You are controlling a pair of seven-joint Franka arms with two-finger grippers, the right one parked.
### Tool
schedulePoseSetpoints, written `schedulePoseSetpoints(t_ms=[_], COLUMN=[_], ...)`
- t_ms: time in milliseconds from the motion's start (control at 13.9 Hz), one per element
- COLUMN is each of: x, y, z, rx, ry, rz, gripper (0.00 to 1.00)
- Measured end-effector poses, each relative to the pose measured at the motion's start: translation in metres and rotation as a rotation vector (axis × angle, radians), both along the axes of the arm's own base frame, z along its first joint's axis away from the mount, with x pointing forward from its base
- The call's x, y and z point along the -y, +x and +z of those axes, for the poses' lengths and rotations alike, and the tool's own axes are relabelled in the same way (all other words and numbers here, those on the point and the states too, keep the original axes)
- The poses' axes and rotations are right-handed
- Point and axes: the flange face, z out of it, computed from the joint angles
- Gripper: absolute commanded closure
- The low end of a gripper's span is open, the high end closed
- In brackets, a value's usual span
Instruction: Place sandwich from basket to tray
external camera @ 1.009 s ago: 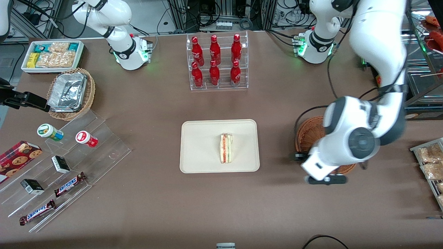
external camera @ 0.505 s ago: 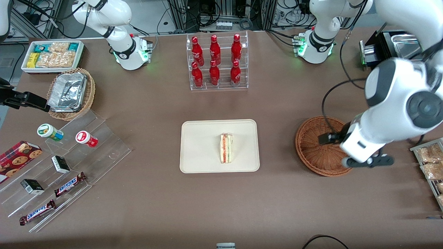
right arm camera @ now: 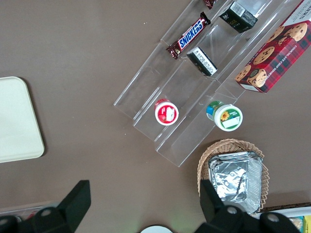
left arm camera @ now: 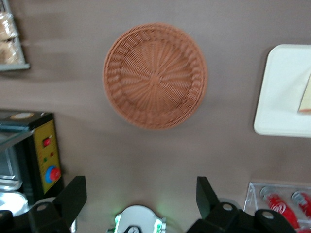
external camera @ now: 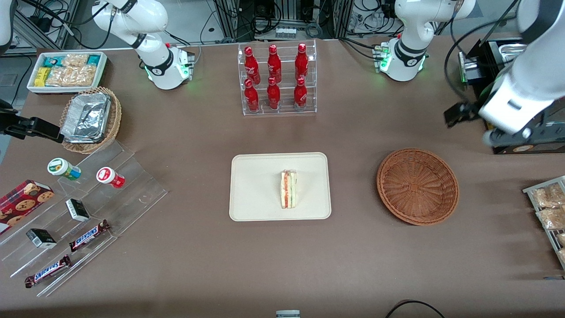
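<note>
A: Sandwich (external camera: 288, 190) location?

B: On the tray (external camera: 256, 185), lying on its side, red and green filling edge showing. It sits toward the tray's working-arm half, nothing touching it. Tray is mid-bench, nearer the front camera than the clear rack of red bottles (external camera: 276, 79).

A: Basket (external camera: 417, 186)?

B: Round, reddish-brown wicker, nothing in it. On the bench beside the tray, toward the working arm's end, with bare bench between them. Wrist view gives the same: basket (left arm camera: 154, 75) seen from above, tray corner (left arm camera: 282, 92) with a sliver of sandwich (left arm camera: 306, 94) at the edge.

A: Jaws (external camera: 490, 128)?

B: High above the bench, off toward the working arm's end, well apart from both basket and tray, farther from the front camera than the basket. Beside a dark appliance with a yellow control panel (left arm camera: 46, 155). In the wrist view both fingers (left arm camera: 73, 199) stand wide apart, released, nothing between them

A: Anything else close by?

B: Snack packets (external camera: 547, 207) at the bench edge, working arm's end
</note>
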Motion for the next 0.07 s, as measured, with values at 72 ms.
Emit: schedulePoseSetpoints(t_ms=[72], x=[-0.0087], y=[-0.0091], z=[0.0036], rx=[0.001], ry=[0.002], rz=[0.004], gripper=[0.0])
